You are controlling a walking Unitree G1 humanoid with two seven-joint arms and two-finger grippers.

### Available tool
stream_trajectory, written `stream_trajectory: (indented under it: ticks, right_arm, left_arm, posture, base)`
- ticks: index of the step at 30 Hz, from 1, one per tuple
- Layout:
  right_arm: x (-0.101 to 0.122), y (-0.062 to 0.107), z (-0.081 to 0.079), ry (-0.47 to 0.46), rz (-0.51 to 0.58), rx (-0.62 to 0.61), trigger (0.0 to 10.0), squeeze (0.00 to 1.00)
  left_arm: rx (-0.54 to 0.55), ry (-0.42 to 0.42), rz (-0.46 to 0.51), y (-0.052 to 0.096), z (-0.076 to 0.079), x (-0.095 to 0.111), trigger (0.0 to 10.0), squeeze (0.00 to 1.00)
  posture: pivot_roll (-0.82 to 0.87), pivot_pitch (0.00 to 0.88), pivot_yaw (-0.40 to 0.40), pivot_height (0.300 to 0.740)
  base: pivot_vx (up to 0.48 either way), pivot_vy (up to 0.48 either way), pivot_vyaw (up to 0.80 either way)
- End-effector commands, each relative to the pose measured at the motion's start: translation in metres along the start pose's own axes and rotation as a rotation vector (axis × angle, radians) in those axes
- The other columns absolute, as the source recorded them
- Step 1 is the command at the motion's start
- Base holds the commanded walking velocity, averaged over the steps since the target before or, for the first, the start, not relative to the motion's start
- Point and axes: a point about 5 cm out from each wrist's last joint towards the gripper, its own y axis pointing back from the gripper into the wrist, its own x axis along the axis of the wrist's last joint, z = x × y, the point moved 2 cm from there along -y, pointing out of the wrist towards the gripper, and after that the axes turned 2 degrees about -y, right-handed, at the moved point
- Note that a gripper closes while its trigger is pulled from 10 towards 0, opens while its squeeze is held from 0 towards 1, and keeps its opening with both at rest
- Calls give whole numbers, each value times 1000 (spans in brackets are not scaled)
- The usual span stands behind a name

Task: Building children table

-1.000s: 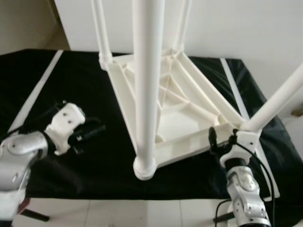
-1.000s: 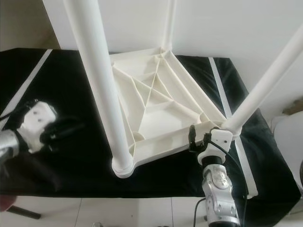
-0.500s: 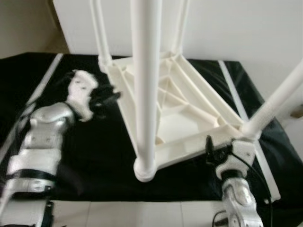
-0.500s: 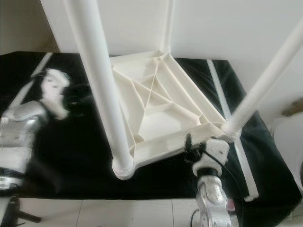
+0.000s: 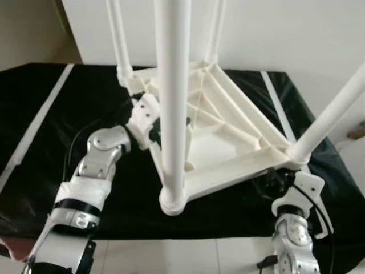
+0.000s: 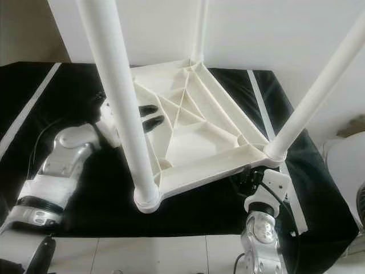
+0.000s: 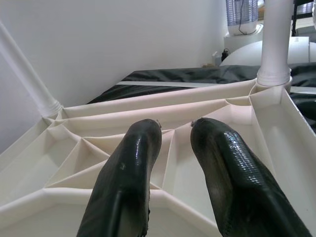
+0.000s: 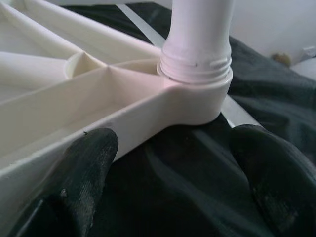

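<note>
The risk I see is the upside-down children's table [image 6: 194, 131] tipping or skidding on the black cloth of the surface [image 6: 45, 103] if either claw shoves a rim, since its four tall legs make it top-heavy. The left claw [image 6: 149, 116] reaches over the ribbed white underside, fingers slightly parted, holding nothing. The right claw [image 8: 168, 163] sits wide open by the near right corner socket, gripping nothing. The near leg [image 5: 173, 103] stands upright in its socket
</note>
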Motion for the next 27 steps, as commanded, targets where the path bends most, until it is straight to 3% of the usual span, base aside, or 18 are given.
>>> stream_trajectory:
  ticks: [1, 5, 12, 17, 26, 27]
  right_arm:
    - [-6, 0, 0, -17, -34, -11, 10000, 0]
    - [-13, -17, -17, -45, -95, 36, 10000, 0]
    - [-16, -29, -21, -17, -126, 62, 10000, 0]
    - [-22, -47, -30, 100, -172, 165, 10000, 0]
    - [-16, -70, -31, 102, -166, 139, 10000, 0]
    - [-14, -79, -35, 99, -167, 140, 10000, 0]
  left_arm:
    - [10, -4, -12, 0, 3, -3, 10000, 0]
    - [-97, 1, 2, -5, 31, 2, 10000, 0]
    - [-160, 3, 5, -3, 48, 6, 10000, 0]
    - [-223, 12, -4, 1, 67, 13, 10000, 0]
    - [-291, 44, 7, 0, 93, 27, 10000, 0]
    - [-303, 50, 18, -3, 100, 33, 10000, 0]
  posture:
    - [-133, 108, -12, 740]
    - [-112, 106, -22, 740]
    - [-97, 104, -27, 740]
    - [-81, 94, -33, 740]
    - [-62, 88, -29, 740]
    - [-65, 89, -24, 740]
  base:
    - [0, 0, 0]
    - [0, 0, 0]
    - [0, 0, 0]
    - [0, 0, 0]
    - [0, 0, 0]
    - [0, 0, 0]
